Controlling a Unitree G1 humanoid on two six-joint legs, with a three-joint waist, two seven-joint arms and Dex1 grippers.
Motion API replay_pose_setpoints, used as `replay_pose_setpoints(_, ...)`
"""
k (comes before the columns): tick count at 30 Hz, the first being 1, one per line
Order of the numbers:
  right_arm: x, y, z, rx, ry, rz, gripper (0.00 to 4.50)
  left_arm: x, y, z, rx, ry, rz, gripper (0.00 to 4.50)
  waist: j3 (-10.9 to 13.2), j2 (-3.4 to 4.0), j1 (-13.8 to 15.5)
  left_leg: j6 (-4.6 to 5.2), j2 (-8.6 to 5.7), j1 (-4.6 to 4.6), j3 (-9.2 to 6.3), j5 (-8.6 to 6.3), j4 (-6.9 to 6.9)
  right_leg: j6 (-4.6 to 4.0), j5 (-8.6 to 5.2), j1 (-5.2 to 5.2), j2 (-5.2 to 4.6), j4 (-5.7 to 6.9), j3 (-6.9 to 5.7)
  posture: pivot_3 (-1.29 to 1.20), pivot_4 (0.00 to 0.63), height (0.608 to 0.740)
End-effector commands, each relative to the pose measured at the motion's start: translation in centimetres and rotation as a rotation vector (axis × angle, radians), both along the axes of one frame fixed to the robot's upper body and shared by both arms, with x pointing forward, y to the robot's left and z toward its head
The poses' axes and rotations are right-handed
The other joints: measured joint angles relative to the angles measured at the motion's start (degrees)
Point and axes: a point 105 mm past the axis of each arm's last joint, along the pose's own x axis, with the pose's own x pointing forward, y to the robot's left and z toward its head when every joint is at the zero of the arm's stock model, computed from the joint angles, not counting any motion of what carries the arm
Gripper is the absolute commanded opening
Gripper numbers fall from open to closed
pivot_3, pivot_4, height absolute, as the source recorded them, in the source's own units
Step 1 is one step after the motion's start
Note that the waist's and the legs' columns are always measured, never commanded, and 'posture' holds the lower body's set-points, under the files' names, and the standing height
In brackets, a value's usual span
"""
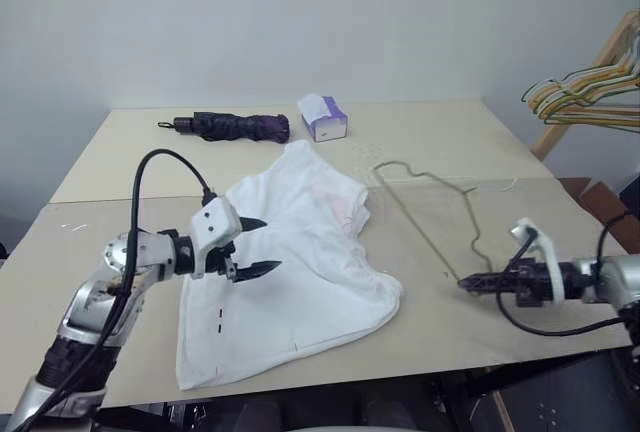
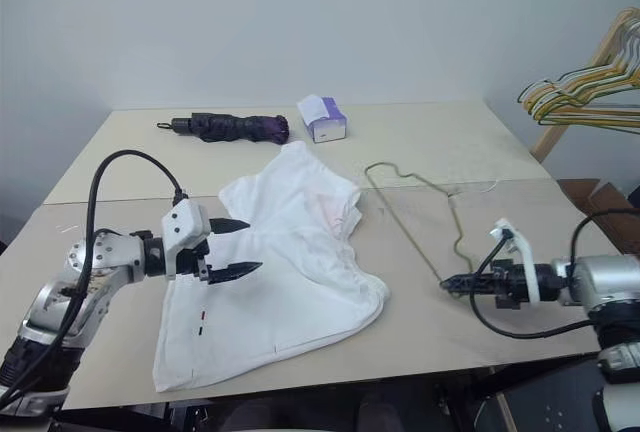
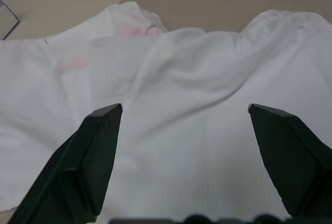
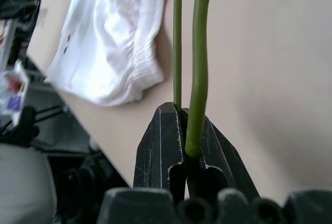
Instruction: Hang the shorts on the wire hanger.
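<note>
The white shorts (image 1: 300, 252) lie spread and rumpled on the beige table (image 1: 120, 232), with small black marks near the front hem. Just above their left part, my left gripper (image 1: 272, 244) hovers open; in the left wrist view its fingers (image 3: 98, 151) stand wide apart over the cloth (image 3: 181, 68) with nothing between them. To the right of the shorts the thin wire hanger (image 2: 402, 227) lies flat, its hook pointing to the right. My right gripper (image 1: 464, 282) is shut on the hanger's near corner; the wire (image 4: 198, 53) runs out from between its jaws.
A folded dark purple umbrella (image 1: 235, 127) and a white-and-purple tissue box (image 1: 325, 117) lie at the back of the table. A bunch of coloured hangers (image 1: 585, 92) hangs on a wooden rack at the far right. The table's front edge is close to both arms.
</note>
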Motion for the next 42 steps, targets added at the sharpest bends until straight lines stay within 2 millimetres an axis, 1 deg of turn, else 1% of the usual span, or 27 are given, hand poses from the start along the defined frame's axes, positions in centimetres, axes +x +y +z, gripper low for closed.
replay_pose_setpoints(1,0.2,-0.2,-0.9,-0.031,0.028,-0.085,0.00,0.2,0.2,1.4,-0.031,-0.046,0.012,4.21,-0.01,-0.01,0.07,0.00,-0.01,-0.01,0.00,0.00,0.00,0.00,0.00,-0.01,-0.01,0.00,0.01,0.04,0.000,0.740)
replay_pose_setpoints(3,0.1,0.3,-1.0,-0.009,0.029,-0.093,0.00,0.0,0.2,1.3,-0.031,-0.044,0.016,4.21,0.00,0.00,0.19,0.00,-0.01,-0.04,0.00,0.00,0.00,0.00,0.00,-0.02,-0.01,0.00,0.02,0.04,0.000,0.740)
replay_pose_setpoints(6,-0.1,0.8,-0.5,0.009,0.013,-0.091,0.00,-0.4,0.3,0.9,-0.023,-0.034,0.016,4.21,0.01,0.11,0.20,0.00,-0.04,-0.06,0.01,0.00,0.00,0.01,0.00,-0.04,-0.03,0.00,0.06,0.04,0.000,0.740)
replay_pose_setpoints(9,-0.4,1.1,0.0,0.022,0.013,-0.081,0.00,-0.7,0.3,0.8,-0.021,-0.027,0.018,4.21,0.01,0.11,0.20,0.00,-0.04,-0.05,0.02,0.00,0.00,0.03,0.01,-0.04,-0.03,0.00,0.07,0.04,0.000,0.740)
replay_pose_setpoints(12,-0.7,1.0,0.1,0.010,0.015,-0.073,0.00,-0.9,0.3,0.7,-0.012,-0.019,0.012,4.21,0.01,0.11,0.25,0.01,-0.04,0.03,0.02,0.00,0.00,0.03,0.01,0.03,-0.02,0.00,0.07,0.04,0.000,0.740)
replay_pose_setpoints(18,-2.1,1.6,-0.1,-0.025,0.033,0.011,0.00,-1.0,0.2,0.6,-0.005,-0.017,0.004,4.21,0.01,0.11,0.30,0.01,-0.05,-0.04,0.02,-0.01,0.00,0.05,0.00,-0.02,-0.04,-0.01,0.07,0.04,0.000,0.740)
replay_pose_setpoints(21,-3.0,1.4,-0.1,-0.010,0.102,0.052,0.00,-1.2,0.4,0.3,0.005,-0.007,0.005,4.21,0.01,0.11,0.28,0.01,-0.04,-0.01,0.02,0.00,0.00,0.04,0.00,0.00,-0.04,-0.01,0.07,0.04,0.000,0.740)
replay_pose_setpoints(25,-3.6,1.4,-0.6,-0.058,0.133,0.144,0.00,-1.3,0.5,0.1,0.021,-0.010,0.004,4.21,0.01,0.11,0.04,0.01,-0.02,0.03,0.03,-0.01,0.00,0.04,-0.01,0.01,-0.01,-0.02,0.07,0.03,0.000,0.740)
replay_pose_setpoints(28,-3.5,1.6,-1.1,-0.096,0.151,0.193,0.00,-1.4,0.6,0.1,0.022,-0.003,0.008,4.21,0.01,0.11,-0.25,0.01,-0.02,0.04,0.04,-0.01,0.00,0.04,-0.01,0.01,-0.01,-0.01,0.08,0.04,0.000,0.740)
replay_pose_setpoints(33,-2.9,1.6,-1.5,-0.108,0.165,0.206,0.00,-1.7,0.9,-0.1,0.051,0.009,-0.004,4.21,0.01,0.11,-0.24,0.01,-0.03,0.02,0.04,-0.01,0.00,0.04,-0.01,-0.01,-0.02,-0.02,0.07,0.04,0.000,0.740)
replay_pose_setpoints(36,-2.6,1.2,-1.8,-0.111,0.183,0.189,0.00,-1.4,1.1,0.3,0.057,-0.005,0.006,4.21,0.01,0.11,-0.02,0.01,-0.03,0.00,0.03,-0.01,0.00,0.04,-0.01,-0.02,-0.02,-0.02,0.07,0.05,0.000,0.740)
replay_pose_setpoints(37,-2.7,1.1,-1.8,-0.109,0.186,0.194,0.00,-1.4,1.1,0.4,0.058,-0.008,0.008,4.21,0.01,0.11,0.06,0.01,-0.03,0.00,0.04,0.00,0.00,0.04,-0.01,-0.01,-0.02,-0.02,0.07,0.05,0.000,0.740)
replay_pose_setpoints(40,-4.1,1.1,-2.0,-0.101,0.220,0.256,0.00,-1.4,1.3,0.2,0.071,-0.009,0.005,4.21,0.02,0.12,0.26,0.01,-0.03,0.00,0.03,-0.01,0.00,0.04,-0.01,-0.02,-0.02,-0.01,0.06,0.05,0.000,0.740)
replay_pose_setpoints(42,-4.6,1.0,-2.2,-0.103,0.240,0.264,0.00,-1.5,1.2,0.1,0.073,-0.009,0.004,4.21,0.02,0.12,0.34,0.01,-0.02,-0.02,0.01,-0.01,0.00,0.04,-0.01,-0.02,-0.02,-0.02,0.04,0.05,0.000,0.740)
